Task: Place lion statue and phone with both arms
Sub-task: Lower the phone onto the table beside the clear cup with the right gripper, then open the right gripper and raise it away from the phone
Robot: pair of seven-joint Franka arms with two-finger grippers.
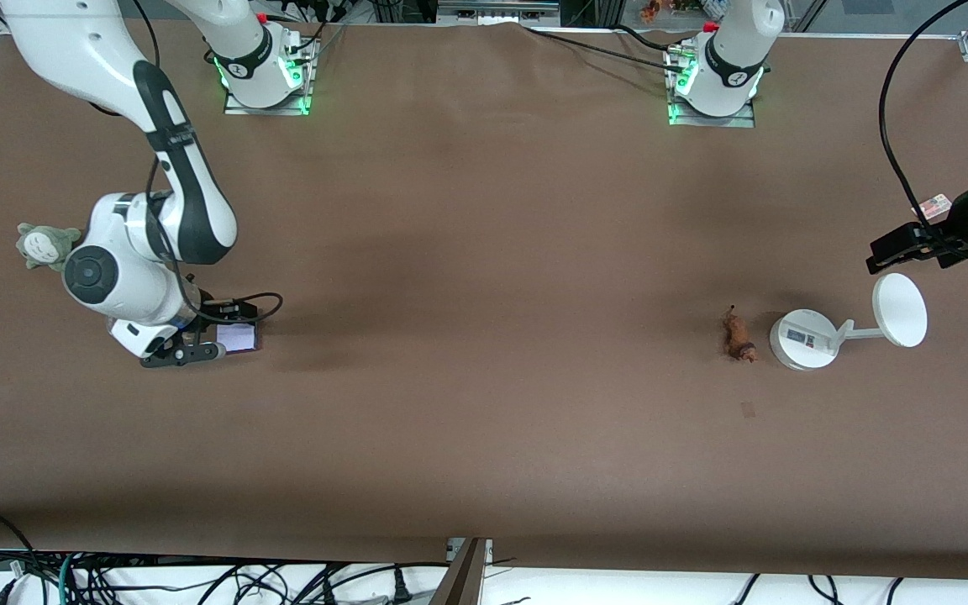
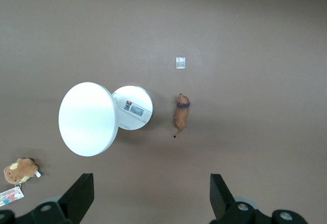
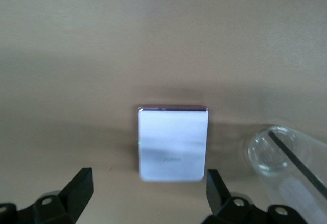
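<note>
The phone (image 1: 237,338), a flat pale lavender rectangle with a dark purple edge, lies on the table toward the right arm's end. My right gripper (image 1: 205,348) is low beside it and open. In the right wrist view the phone (image 3: 172,143) lies just ahead of the gap of the right gripper (image 3: 148,198), untouched. The lion statue (image 1: 738,336), small and orange-brown, lies beside the white stand toward the left arm's end. My left gripper (image 1: 891,250) is up in the air over the table's end, open and empty. In the left wrist view the lion (image 2: 181,115) is well ahead of the left gripper (image 2: 152,198).
A white stand with a round base (image 1: 802,339) and a disc (image 1: 900,309) stands next to the lion. A grey-green plush (image 1: 47,246) lies by the right arm's wrist. A brown plush (image 2: 20,170) with a tag lies near the stand. A small tape piece (image 1: 748,409) is on the cloth.
</note>
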